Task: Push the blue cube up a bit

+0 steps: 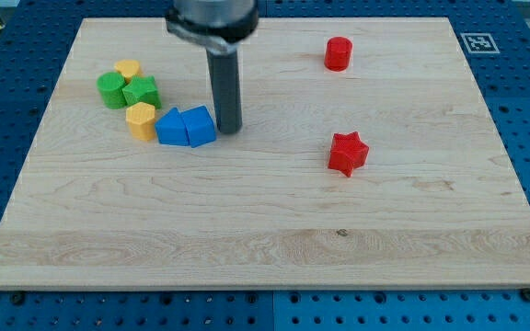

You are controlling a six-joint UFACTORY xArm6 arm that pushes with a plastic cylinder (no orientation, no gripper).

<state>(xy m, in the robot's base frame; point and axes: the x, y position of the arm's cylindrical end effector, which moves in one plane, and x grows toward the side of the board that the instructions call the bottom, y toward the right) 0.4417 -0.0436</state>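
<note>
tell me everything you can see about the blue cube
The blue cube is a small solid block, matte like painted wood, resting flat on the wooden board in its upper left part. A second blue block presses against its left side, a yellow block beyond that. My tip stands right of both blue blocks.

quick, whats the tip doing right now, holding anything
My tip: no hand, so it holds nothing; it sits on the board just at the view's right of the blue blocks, seemingly touching.
</note>
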